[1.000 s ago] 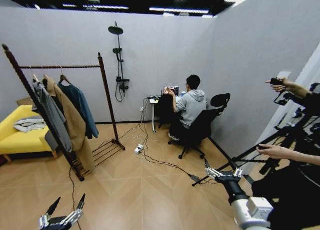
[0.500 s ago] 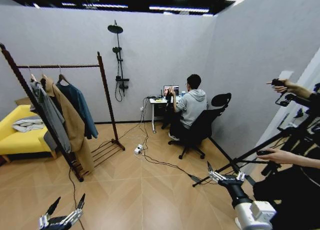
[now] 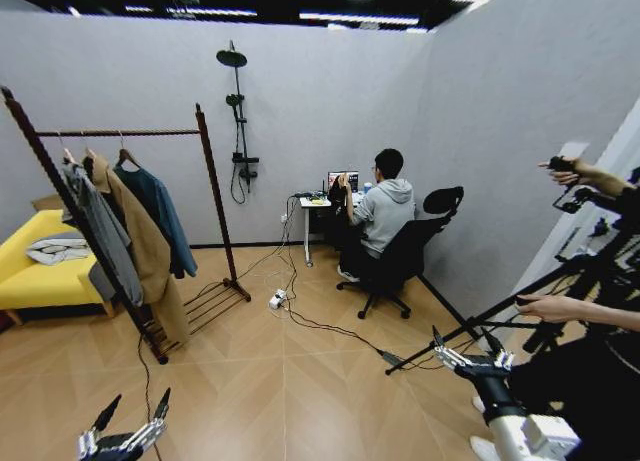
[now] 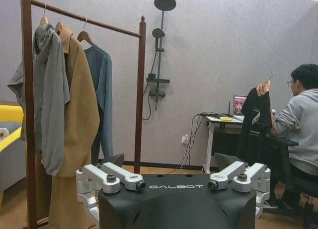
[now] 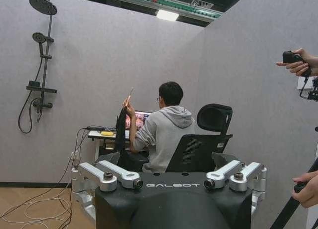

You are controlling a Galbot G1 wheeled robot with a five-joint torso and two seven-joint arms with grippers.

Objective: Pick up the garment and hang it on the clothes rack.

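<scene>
Nearest us, our left gripper (image 3: 128, 421) hangs low with fingers spread; our right gripper (image 3: 468, 358) reaches forward, fingers apart, holding nothing. Farther off, the garment (image 3: 162, 217) hangs on the clothes rack (image 3: 213, 196), just beside a tan coat (image 3: 140, 243) and grey garment (image 3: 100, 231)

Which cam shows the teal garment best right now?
Left wrist view: the garment hangs large on the clothes rack, beside the tan coat. Head view shows it small and far; the right wrist view faces the desk instead.
</scene>
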